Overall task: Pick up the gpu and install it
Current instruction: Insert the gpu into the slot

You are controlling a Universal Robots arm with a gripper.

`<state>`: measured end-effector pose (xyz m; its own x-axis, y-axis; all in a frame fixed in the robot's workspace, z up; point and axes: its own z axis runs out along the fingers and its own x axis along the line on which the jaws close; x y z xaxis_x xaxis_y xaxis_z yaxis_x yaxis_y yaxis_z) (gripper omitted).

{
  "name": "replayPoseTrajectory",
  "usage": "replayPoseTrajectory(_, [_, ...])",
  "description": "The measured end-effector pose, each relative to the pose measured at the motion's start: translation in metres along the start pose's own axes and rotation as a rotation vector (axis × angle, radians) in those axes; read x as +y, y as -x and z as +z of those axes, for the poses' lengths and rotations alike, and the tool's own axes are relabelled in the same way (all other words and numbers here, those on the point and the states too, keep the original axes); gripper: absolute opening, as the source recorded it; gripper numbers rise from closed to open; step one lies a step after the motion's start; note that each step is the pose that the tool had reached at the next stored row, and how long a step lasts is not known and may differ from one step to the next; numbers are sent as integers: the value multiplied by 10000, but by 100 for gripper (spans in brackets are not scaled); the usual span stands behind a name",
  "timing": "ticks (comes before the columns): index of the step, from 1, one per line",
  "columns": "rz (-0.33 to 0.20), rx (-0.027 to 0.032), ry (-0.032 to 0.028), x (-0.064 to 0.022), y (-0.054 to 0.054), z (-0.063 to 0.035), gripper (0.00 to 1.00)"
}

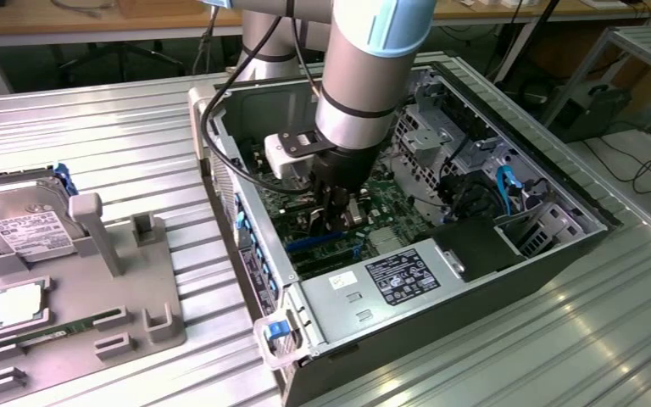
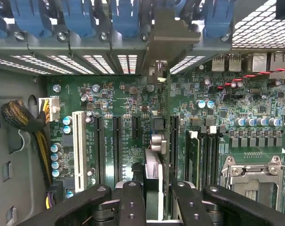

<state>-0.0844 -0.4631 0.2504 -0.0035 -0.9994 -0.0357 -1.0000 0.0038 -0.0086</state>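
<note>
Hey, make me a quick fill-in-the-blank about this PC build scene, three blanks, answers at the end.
1. The gripper is lowered inside the open computer ____.
2. Between its fingers it holds the ____, edge-on over the motherboard slots.
3. On the grey holder outside, the hard drive stands at the exterior view's ____.

Answers: case; gpu; left

We see the robot arm [image 1: 354, 76] as a thick grey metal tube with a pale blue joint cap, a black cable running alongside, a white wrist block, and black gripper [image 2: 154, 202] fingers [image 2: 133, 202] studded with small screws.
</note>
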Motion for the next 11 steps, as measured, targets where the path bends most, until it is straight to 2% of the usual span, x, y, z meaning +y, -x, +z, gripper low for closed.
replayPoseTrajectory(11, [-1,-1,6,-2,5,20,27])
